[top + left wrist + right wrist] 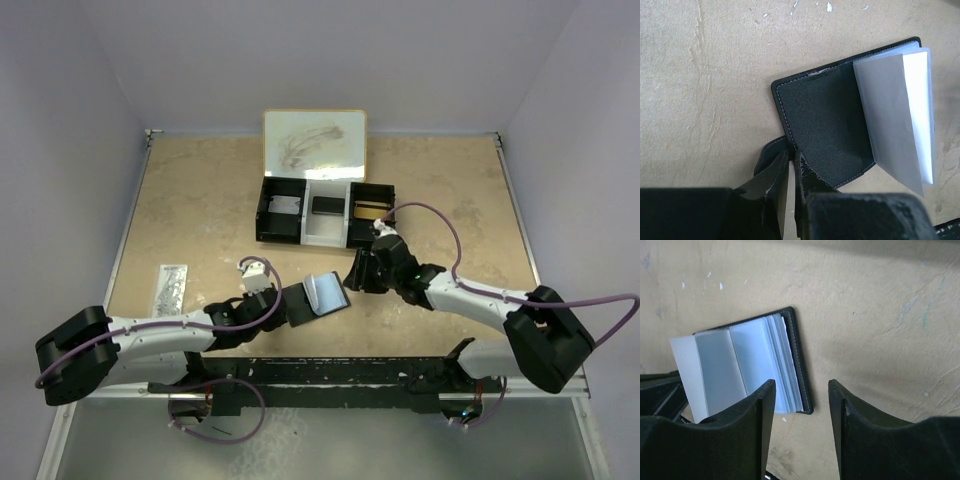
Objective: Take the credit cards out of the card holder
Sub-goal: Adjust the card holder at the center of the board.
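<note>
Black card holder (820,125), L gripper (791,162) prob. pinching.

No writing, label or number can be read anywhere here.

This is a robot lab bench, not a home or a shop. Two robot arms, the left arm (150,335) and the right arm (480,300), are bolted to a black rail (330,372) at the near edge of the table (200,200), and purple cables (425,204) loop along them. Plain pale walls (70,120) box the table in on three sides. Its top is a mottled beige sheet, scuffed and flecked with white in the wrist views. A few small things lie on it: an open card holder (325,293) between the arms, a black-and-white tray (325,232) with its lid (315,140) standing upright, and a clear packet (172,288) at the left
</note>
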Action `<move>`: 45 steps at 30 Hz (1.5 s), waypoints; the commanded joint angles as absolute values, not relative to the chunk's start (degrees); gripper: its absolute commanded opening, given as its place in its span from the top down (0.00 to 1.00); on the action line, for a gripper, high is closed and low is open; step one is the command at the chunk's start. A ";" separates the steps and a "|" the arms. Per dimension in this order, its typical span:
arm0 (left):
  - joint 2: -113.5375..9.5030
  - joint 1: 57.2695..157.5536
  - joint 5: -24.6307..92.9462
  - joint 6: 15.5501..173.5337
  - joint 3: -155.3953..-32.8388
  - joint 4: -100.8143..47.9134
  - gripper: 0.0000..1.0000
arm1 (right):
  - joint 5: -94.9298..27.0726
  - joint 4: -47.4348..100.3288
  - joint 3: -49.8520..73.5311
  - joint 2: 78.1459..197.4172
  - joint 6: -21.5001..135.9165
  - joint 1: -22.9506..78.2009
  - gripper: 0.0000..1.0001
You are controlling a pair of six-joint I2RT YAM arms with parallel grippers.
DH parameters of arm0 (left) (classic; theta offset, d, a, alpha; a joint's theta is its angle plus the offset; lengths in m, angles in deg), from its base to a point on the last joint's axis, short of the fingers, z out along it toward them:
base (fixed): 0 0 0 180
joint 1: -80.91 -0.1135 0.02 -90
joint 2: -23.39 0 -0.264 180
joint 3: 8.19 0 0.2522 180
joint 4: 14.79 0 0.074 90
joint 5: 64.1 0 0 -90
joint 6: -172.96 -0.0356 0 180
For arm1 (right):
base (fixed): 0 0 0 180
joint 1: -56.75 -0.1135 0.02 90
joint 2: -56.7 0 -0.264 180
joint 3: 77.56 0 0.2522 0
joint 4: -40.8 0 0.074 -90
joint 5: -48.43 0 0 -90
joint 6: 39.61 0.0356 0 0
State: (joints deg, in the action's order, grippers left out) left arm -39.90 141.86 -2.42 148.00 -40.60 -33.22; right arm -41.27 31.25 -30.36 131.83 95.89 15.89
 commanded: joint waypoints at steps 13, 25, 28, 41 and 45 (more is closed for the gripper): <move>-40.86 142.21 -2.50 144.26 -43.85 -34.21 0.99 | -27.66 44.01 -31.88 139.66 93.07 15.88 0.57; -41.42 142.26 -3.70 142.55 -45.77 -36.01 1.00 | -30.47 38.41 -31.30 132.01 92.43 15.40 0.51; -41.36 142.26 -3.68 142.55 -45.61 -35.58 1.00 | -26.42 41.24 -30.94 135.67 92.87 15.15 0.54; -42.55 142.26 -2.67 142.55 -45.53 -35.41 1.00 | -30.37 41.33 -30.33 139.05 96.45 10.57 0.56; -42.81 142.26 -2.50 142.38 -45.70 -35.41 1.00 | -32.67 37.92 -28.39 138.47 95.70 9.60 0.54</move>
